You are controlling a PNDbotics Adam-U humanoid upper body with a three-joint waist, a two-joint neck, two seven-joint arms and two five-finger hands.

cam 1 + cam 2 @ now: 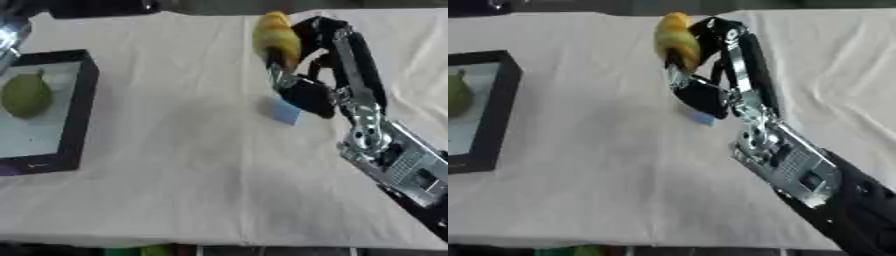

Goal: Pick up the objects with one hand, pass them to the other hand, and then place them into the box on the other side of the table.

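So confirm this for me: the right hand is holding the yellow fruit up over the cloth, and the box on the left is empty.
Not quite. The box is not empty: a green pear lies in it, as the left eye view shows. The rest holds: the right hand is holding the yellow fruit up over the cloth.

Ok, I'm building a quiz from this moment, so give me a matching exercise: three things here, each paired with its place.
Things:
1. yellow object
2. green fruit
3. small blue item

Places:
A. inside the black box on the left
B. on the cloth, partly behind the right hand
C. held up in the right hand

Pairs: 1-C, 2-A, 3-B
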